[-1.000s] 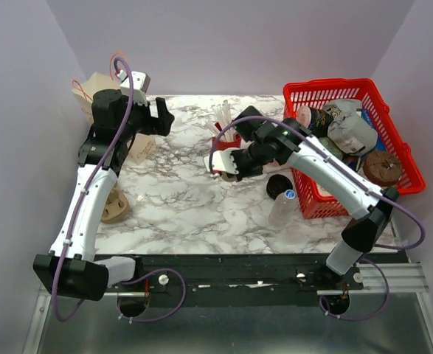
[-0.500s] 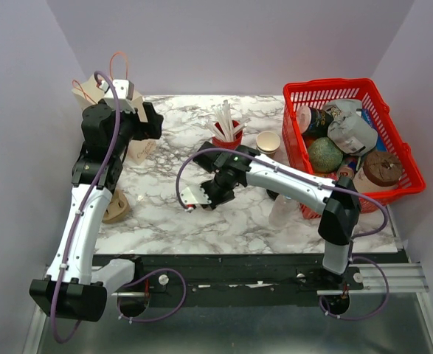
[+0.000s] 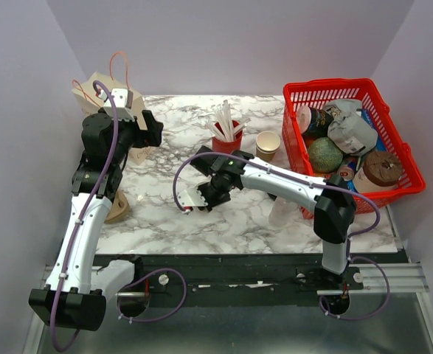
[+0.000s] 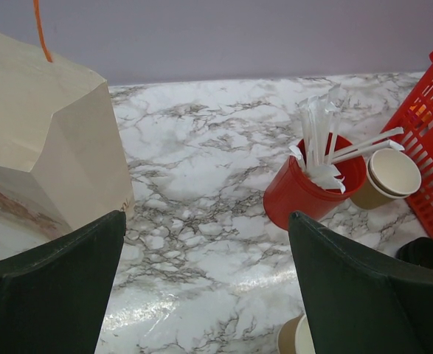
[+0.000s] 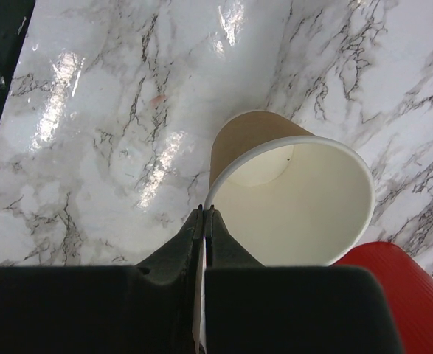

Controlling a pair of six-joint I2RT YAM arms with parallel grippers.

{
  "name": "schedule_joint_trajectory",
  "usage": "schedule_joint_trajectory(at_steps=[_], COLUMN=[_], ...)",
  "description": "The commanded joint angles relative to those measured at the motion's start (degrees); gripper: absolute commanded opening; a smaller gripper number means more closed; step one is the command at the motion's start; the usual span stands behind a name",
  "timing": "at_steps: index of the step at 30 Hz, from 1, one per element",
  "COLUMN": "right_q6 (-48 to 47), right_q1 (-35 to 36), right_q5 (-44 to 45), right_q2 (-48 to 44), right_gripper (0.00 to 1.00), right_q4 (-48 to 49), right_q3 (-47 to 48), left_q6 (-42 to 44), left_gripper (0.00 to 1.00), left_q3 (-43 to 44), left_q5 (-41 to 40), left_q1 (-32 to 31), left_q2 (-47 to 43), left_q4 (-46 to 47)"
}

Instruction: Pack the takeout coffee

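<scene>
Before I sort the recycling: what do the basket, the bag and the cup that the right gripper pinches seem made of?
Basket: likely red plastic, with moulded lattice walls and a slight sheen. Bag: matte tan paper, with sharp folds. Cup: apparently paper, matte tan outside, white inside, with a rolled rim.

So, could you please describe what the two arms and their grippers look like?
The left arm and right arm have white links, black joints and black bases. A thin purple cable runs loosely along each. The left gripper has broad, dark, wedge-shaped fingers. The right gripper has dark fingers tapering to thin tips.
</scene>
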Motion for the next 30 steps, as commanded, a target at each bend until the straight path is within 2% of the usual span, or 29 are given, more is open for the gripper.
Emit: schedule_joint_trajectory(at_steps=[1, 7, 10, 11, 14, 18, 21, 24, 26, 30], right_q6=[-0.11, -0.72, -0.98, -0.98, -1.16, -1.34, -1.34, 3.39, 10.5, 24.83], right_q1=[0.17, 0.25, 0.25, 0.25, 0.17, -0.18, -2.29, -7.47, -12.63, -21.0], right_q5=[-1.2, 0.29, 0.91, 1.17, 1.7, 3.2, 2.94, -2.41, -6.88, -10.86], right_q2=[1.2, 1.56, 1.29, 1.12, 0.15, -2.3, -5.64, -9.86, -11.7, -13.64], right_gripper=[0.09, 0.11, 0.17, 0.23, 0.33, 0.37, 0.38, 0.39, 0.41, 0.42], right_q4=[1.93, 0.27, -0.18, -0.18, -0.09, -0.17, -1.14, -0.97, 0.69, 4.65], right_q3=[-1.66, -1.75, -1.66, -1.75, -2.01, -2.01, -0.09, 5.16, 8.69, 14.77], left_q6=[-0.82, -1.43, -1.43, -1.52, -0.99, -0.12, 3.04, 6.98, 8.84, 14.64], left_gripper=[0.99, 0.99, 0.99, 0.99, 0.99, 0.99, 0.99, 0.99, 0.99, 0.99], left_q3=[0.12, -0.23, -0.24, -0.24, -0.15, 1.08, 2.13, 3.62, 4.68, 7.41], left_q5=[0.48, 1.0, 1.53, 1.62, 1.88, 2.5, 5.91, 11.36, 13.82, 13.66], left_q1=[0.42, 0.42, 0.42, 0.42, 0.42, 0.42, 0.42, 0.33, 0.33, 0.33], left_q2=[-0.3, -0.03, 0.14, 0.23, 0.76, 1.63, 2.42, 3.39, 4.53, 5.77], left_q4=[-0.12, 0.14, 0.05, 0.14, -0.12, -0.73, -1.44, -2.49, -5.21, -13.03])
